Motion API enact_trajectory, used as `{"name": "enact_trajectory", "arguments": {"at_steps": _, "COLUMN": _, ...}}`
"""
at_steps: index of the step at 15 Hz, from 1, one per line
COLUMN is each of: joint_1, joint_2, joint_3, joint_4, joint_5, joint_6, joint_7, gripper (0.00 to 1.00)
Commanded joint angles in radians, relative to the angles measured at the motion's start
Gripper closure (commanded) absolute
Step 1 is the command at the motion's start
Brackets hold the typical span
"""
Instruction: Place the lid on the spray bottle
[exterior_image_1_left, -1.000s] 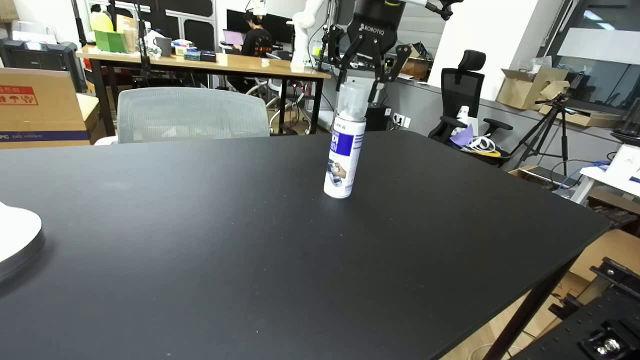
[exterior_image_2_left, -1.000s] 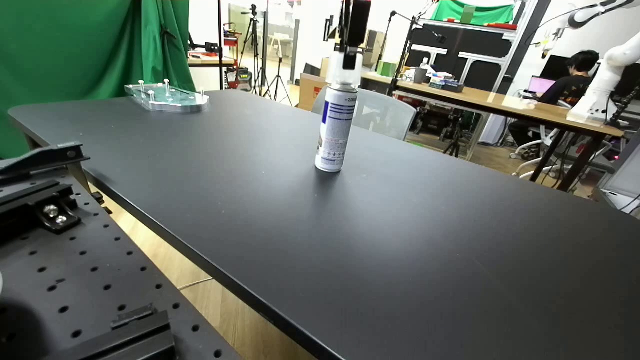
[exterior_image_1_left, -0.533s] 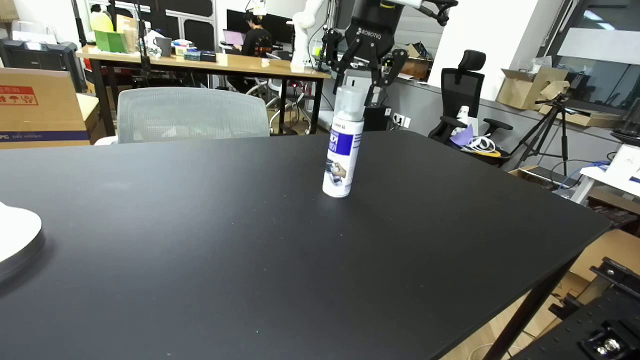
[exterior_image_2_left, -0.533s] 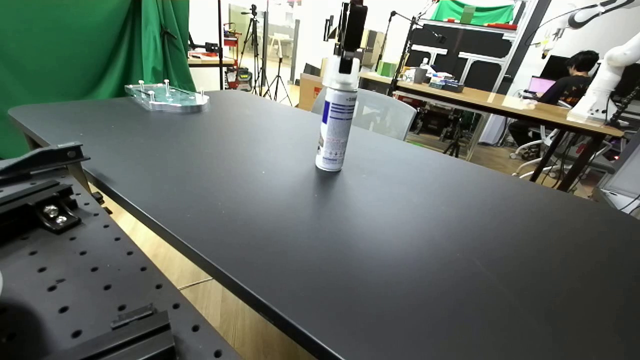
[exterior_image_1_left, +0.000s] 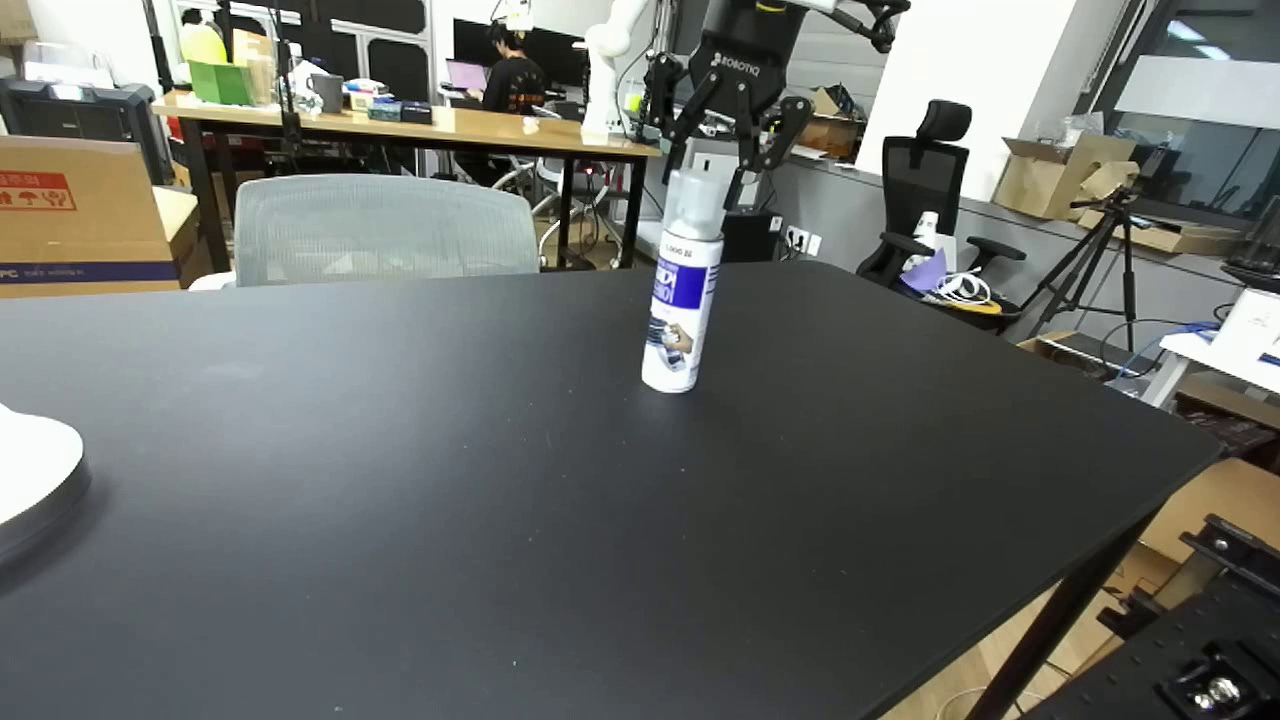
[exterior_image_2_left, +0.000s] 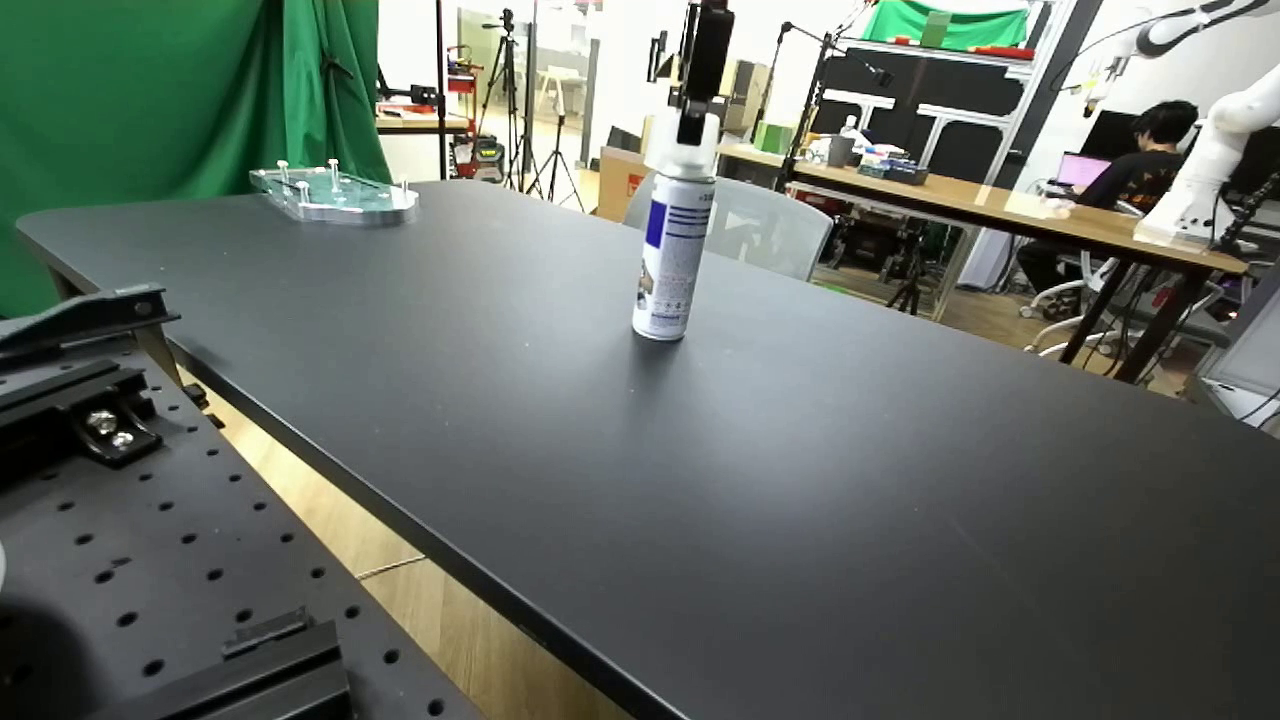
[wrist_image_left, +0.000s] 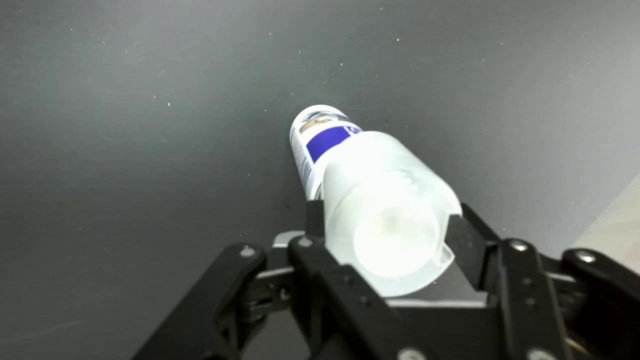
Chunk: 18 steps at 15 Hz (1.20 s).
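White-and-blue cylindrical spray can (exterior_image_1_left: 682, 313) has slid slightly across the flat black tabletop (exterior_image_1_left: 450, 500), translucent whitish plastic lid (exterior_image_1_left: 694, 208) moving with it. You look to be seating that lid atop the can; likely press down next, then release. Your fingers (wrist_image_left: 464, 247) stand apart, clamped across the lid.

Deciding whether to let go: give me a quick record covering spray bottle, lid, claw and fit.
spray bottle: white, blue markings, base apparently on the black table
lid: translucent, over the spray bottle's top
claw: closed on the lid from both sides
fit: lid appears to meet the shoulder in both exterior views; whether fully seated, cannot tell
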<state>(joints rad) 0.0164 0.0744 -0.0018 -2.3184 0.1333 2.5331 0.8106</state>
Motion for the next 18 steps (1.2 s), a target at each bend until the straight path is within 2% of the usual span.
{"name": "enact_trajectory", "arguments": {"at_steps": 1, "joint_1": 0.000, "joint_2": 0.004, "joint_3": -0.005, "joint_4": 0.025, "joint_5": 0.018, "joint_6": -0.019, "joint_7": -0.002, "gripper": 0.62}}
{"name": "enact_trajectory", "arguments": {"at_steps": 18, "joint_1": -0.001, "joint_2": 0.016, "joint_3": -0.009, "joint_4": 0.052, "joint_5": 0.020, "joint_6": -0.018, "joint_7": 0.002, "gripper": 0.62}}
